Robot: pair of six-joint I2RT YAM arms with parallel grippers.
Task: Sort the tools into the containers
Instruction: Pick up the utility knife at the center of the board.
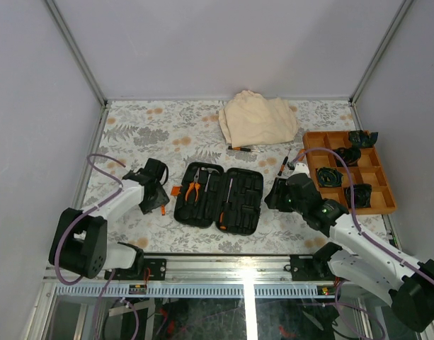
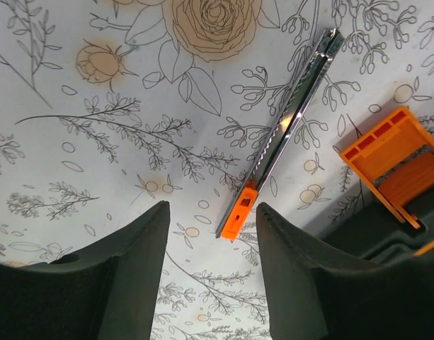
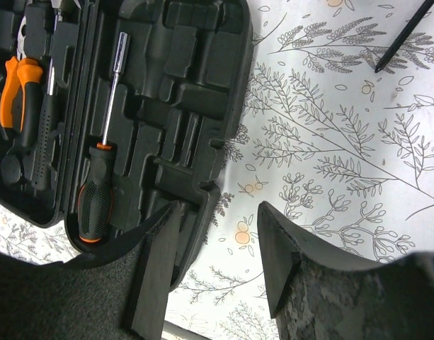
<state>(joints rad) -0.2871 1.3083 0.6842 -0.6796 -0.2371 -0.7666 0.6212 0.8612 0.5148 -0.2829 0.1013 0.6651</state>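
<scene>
- Left gripper [image 2: 212,219]: jaws half open and closing, holding nothing, over the orange end of a utility knife [image 2: 287,127].
- The knife lies flat on the table [image 1: 146,131], just left of the tool case [image 1: 246,185].
- Right gripper [image 3: 220,212]: jaws apart, empty, at the case's right edge.
- The case lies open mid-table; pliers [image 3: 18,92] in the left half, screwdriver [image 3: 103,156] in the right half.

The left arm [image 1: 110,205] and right arm [image 1: 365,244] have white links, black joints, purple cables [image 1: 90,163], black fingers [image 2: 132,283].
</scene>
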